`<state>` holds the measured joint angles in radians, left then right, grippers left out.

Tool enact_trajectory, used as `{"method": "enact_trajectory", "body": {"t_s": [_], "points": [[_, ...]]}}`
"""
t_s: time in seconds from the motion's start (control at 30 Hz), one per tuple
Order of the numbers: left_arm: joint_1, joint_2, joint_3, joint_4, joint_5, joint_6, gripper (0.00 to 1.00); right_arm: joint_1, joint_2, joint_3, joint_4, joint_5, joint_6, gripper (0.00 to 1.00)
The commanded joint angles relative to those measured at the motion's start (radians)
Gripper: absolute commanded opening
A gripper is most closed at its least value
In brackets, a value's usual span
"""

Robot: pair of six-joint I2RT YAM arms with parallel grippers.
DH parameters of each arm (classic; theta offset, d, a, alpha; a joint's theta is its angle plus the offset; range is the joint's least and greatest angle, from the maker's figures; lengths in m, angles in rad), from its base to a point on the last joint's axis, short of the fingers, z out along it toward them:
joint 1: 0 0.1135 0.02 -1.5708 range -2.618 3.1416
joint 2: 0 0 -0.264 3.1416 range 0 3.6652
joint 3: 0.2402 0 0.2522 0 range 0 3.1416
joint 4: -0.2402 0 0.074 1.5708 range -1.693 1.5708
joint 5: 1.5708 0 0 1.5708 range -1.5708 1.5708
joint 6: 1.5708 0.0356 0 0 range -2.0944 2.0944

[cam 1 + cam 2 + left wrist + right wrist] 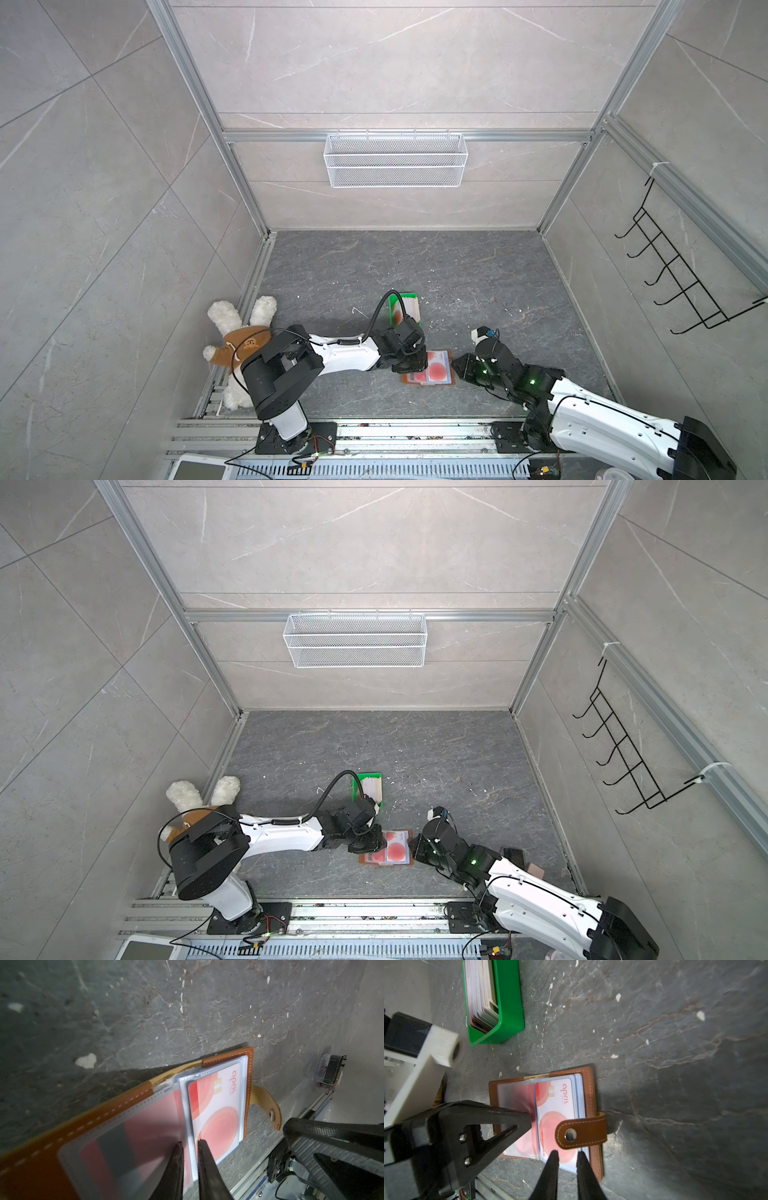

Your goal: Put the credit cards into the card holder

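Directly beneath left hand [190, 1142], open card holder [248, 1084], perhaps pinched at mid-fold

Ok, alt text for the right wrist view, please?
An open tan card holder lies on a dark table, red-and-white credit cards in its clear sleeves, its snap strap sticking up from one edge. The right gripper points at its near edge, fingers slightly apart; the left gripper reaches the middle sleeves; a green tray of more cards stands beyond.

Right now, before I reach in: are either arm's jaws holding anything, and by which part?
The jaws of the left gripper seem to pinch a clear sleeve of the card holder by its edge. The right gripper holds nothing.
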<state>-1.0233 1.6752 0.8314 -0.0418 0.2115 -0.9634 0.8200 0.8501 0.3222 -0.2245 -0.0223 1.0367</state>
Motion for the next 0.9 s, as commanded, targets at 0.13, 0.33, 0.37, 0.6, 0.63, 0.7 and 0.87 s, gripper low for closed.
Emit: {"method": "enact_trajectory", "body": {"t_s": [0.13,0.33,0.37,0.6,0.63,0.7,0.87], "points": [[-0.004,0.035,0.051,-0.037,-0.015,0.029,0.17,-0.010,0.044,0.000,0.042,-0.036,-0.021,0.15],[-0.003,0.052,0.056,-0.035,-0.012,0.026,0.13,-0.010,0.084,0.002,0.052,-0.037,-0.021,0.14],[-0.003,0.055,0.057,-0.035,-0.011,0.024,0.13,-0.009,0.088,0.002,0.055,-0.040,-0.021,0.14],[-0.003,0.074,0.055,-0.035,-0.009,0.016,0.09,-0.011,0.120,-0.005,0.104,-0.073,-0.023,0.19],[-0.003,0.074,0.054,-0.035,-0.010,0.015,0.08,-0.011,0.127,-0.006,0.108,-0.078,-0.024,0.20],[-0.003,0.077,0.051,-0.035,-0.011,0.012,0.07,-0.011,0.137,-0.007,0.117,-0.088,-0.024,0.20],[-0.004,0.079,0.042,-0.033,-0.013,0.004,0.06,-0.011,0.148,-0.012,0.138,-0.105,-0.027,0.22]]}}
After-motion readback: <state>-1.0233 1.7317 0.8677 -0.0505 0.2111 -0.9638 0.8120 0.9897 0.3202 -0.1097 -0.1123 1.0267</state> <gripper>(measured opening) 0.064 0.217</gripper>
